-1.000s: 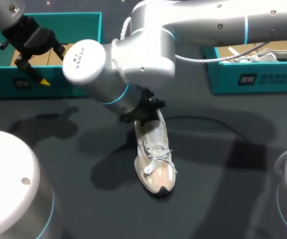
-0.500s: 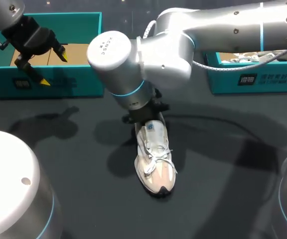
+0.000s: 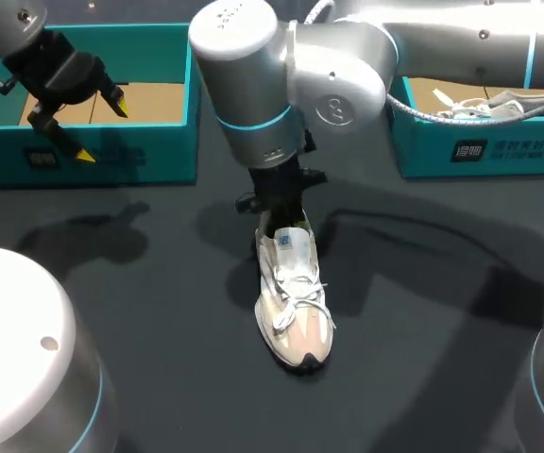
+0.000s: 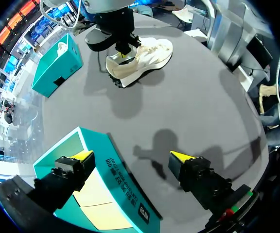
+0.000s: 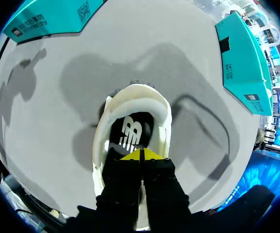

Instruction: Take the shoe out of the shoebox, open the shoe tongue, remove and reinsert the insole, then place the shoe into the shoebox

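My right pincer (image 5: 141, 155), tips pressed together, hangs right at the mouth of the shoe (image 3: 294, 307), with the insole (image 5: 130, 131) just ahead. The shoe lies on the counter (image 3: 442, 321), long axis toe toward me. My left pincer (image 3: 101, 129), wide, is well apart.

Left claw (image 4: 131, 156) wide apart, right claw (image 5: 141, 155) tips together.

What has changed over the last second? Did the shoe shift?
The right arm swung its elbow up and toward the right, so its wrist now stands more upright over the shoe, with the right gripper tips together at the opening. More of the tongue shows. The shoe stayed put; the left gripper stayed open above the left shoebox.
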Available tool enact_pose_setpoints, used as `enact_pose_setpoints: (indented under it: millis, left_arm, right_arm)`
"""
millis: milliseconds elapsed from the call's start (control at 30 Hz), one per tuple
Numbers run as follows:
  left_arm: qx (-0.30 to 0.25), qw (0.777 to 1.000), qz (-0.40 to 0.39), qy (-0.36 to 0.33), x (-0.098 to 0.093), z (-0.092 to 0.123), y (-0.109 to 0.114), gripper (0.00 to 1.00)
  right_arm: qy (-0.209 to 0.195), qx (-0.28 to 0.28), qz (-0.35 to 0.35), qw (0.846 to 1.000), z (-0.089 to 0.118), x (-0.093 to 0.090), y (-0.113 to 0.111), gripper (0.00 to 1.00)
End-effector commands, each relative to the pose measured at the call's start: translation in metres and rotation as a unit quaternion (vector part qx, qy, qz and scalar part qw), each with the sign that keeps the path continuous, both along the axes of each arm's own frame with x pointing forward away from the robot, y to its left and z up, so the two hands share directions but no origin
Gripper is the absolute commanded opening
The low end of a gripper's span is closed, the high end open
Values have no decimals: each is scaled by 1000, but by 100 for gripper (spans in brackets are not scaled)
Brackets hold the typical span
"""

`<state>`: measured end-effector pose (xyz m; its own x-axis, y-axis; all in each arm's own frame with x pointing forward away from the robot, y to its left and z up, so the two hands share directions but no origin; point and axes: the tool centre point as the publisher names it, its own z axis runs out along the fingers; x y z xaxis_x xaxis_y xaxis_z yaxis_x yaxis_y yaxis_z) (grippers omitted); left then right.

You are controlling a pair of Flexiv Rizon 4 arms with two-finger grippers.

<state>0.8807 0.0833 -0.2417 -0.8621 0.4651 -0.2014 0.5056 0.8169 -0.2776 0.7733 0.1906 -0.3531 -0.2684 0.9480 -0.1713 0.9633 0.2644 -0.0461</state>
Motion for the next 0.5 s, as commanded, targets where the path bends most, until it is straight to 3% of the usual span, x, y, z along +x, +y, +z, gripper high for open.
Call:
enact_pose_setpoints:
  millis: [33,233,500]
  left_arm:
    - [1,1000,0,0,0,0,0,100]
    - [1,1000,0,0,0,0,0,100]
    - [1,1000,0,0,0,0,0,100]
  right_arm:
    - [15,45,5,999,-2,1,-7,14]
    - [26,61,10,998,-2,-7,-3,15]
    - [48,61,12,997,-1,-18,4,43]
